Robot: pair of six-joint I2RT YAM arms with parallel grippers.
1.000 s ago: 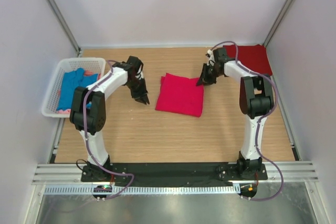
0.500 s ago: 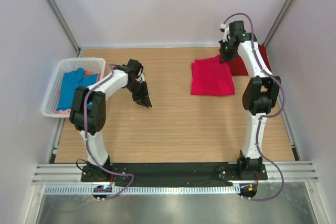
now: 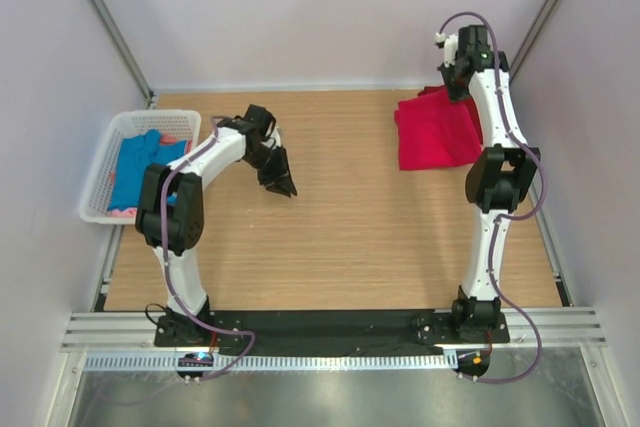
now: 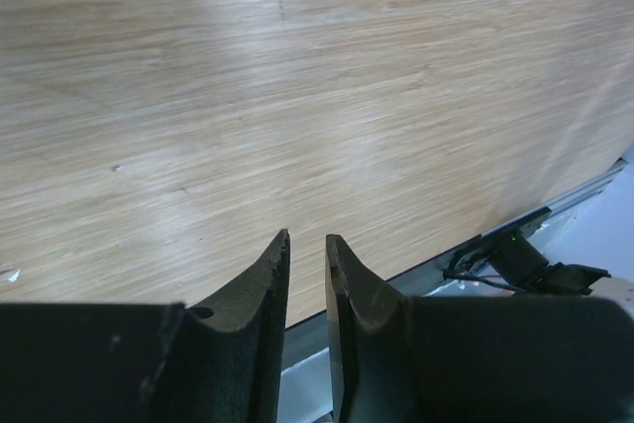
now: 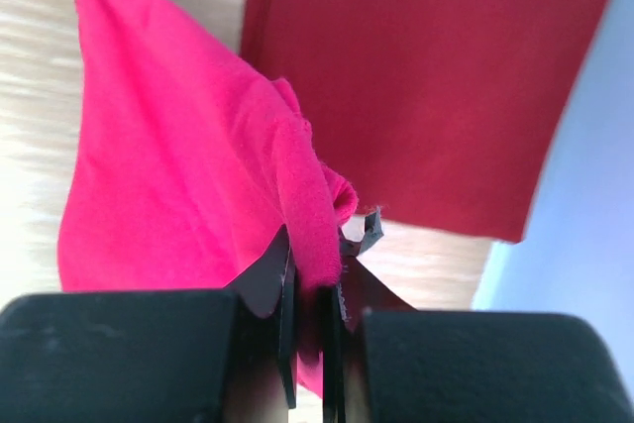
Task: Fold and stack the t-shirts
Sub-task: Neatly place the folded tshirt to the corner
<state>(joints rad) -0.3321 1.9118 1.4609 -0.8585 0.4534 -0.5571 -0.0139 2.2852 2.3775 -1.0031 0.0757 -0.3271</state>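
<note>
My right gripper [image 3: 458,82] [image 5: 319,250] is shut on a bunched edge of the bright pinkish-red t-shirt [image 3: 435,137] [image 5: 168,165]. It holds that edge at the far right of the table, and the folded shirt hangs over the darker red t-shirt [image 5: 426,76]. In the top view only a strip of the darker red one [image 3: 428,96] shows. My left gripper [image 3: 283,185] [image 4: 307,237] is shut and empty, with a narrow slit between the jaws, low over bare wood left of centre. A blue t-shirt [image 3: 135,165] and a pale pink one [image 3: 176,139] lie in the basket.
The white lattice basket [image 3: 98,175] stands at the table's left edge. White walls close in the left, back and right. The black base rail [image 3: 330,325] and the arm mounts run along the near edge.
My right gripper has carried the bright pinkish-red shirt from the table's middle to the far right, over the darker red shirt. My left gripper has shifted slightly to the right.
</note>
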